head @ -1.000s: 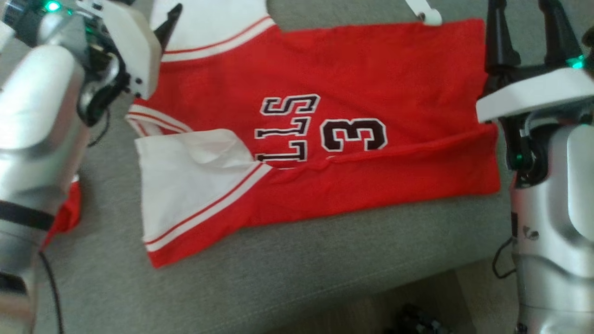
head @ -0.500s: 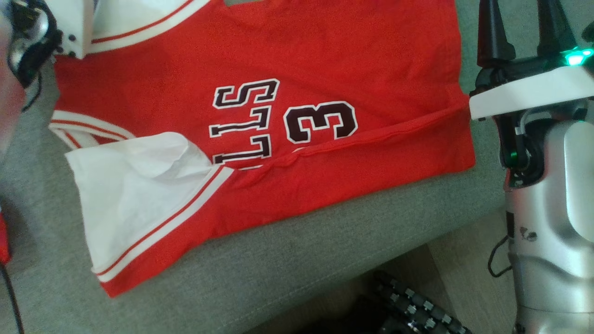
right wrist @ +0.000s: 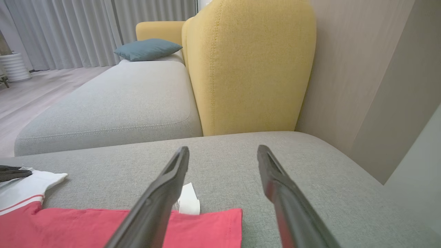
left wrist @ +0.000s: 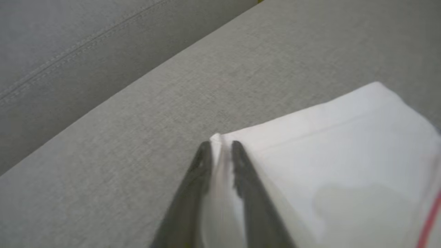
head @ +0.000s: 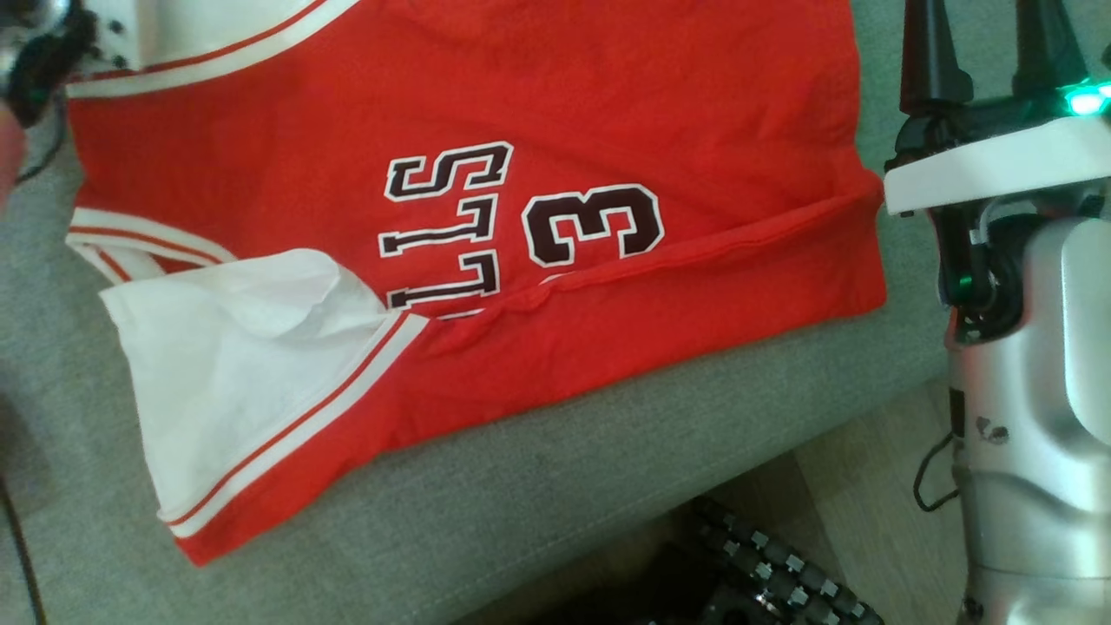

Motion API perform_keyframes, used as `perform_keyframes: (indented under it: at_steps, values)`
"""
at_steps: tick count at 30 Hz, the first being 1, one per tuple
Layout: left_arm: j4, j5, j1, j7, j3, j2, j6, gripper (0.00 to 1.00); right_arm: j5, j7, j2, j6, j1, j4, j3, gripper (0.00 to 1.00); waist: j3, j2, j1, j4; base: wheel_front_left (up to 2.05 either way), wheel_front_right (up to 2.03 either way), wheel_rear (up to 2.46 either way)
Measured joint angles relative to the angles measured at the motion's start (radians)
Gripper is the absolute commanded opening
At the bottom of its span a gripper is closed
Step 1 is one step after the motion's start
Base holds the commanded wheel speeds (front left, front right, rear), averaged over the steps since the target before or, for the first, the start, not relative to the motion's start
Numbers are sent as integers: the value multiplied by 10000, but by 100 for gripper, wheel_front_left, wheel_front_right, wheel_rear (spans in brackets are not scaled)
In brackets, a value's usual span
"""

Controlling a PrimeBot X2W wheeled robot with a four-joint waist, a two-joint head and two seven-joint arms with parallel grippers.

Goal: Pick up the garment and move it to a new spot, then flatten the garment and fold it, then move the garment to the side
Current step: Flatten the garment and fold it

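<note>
Sofa seat (head: 521,512) with red jersey (head: 608,113) spread across it, near edge folded over.
Left gripper (left wrist: 220,148) stands nearly closed on the white sleeve (left wrist: 327,144) corner, seemingly pinching it; right gripper (right wrist: 223,148) gapes wide, empty, just beside the jersey.

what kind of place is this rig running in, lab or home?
Probably a home living room, or a set dressed as one: a grey sofa with a yellow backrest, a teal cushion and floor-length curtains behind. The red jersey lies on the sofa seat.
</note>
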Motion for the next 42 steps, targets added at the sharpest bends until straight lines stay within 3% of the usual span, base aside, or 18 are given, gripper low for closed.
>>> perform_keyframes:
  at_steps: [5, 19, 32, 42]
  values:
    - [-332, -729, -12, -105, -514, -33, 0, 0, -123, 6, 0, 0, -11, 307, -311, 100, -54, 0, 0, 254, 0, 0, 0]
    - [-1047, -1538, 139, -2395, -957, -535, -2, 0, -1037, 543, -19, 0, -299, 1530, -1404, 100, -877, 0, 0, 1542, 0, 0, 0]
    - [-2387, -1881, 861, -2882, -1243, -842, 6, 0, -1482, 2134, -1348, 0, -1333, 4717, -2243, 100, -1473, 0, 0, 2898, 0, 0, 0]
    - [-3285, -1862, 894, -2690, -1398, -742, 255, 0, -2165, 2353, -1603, 0, -2310, 6725, -2690, 100, -1078, 0, 0, 3217, 0, 0, 0]
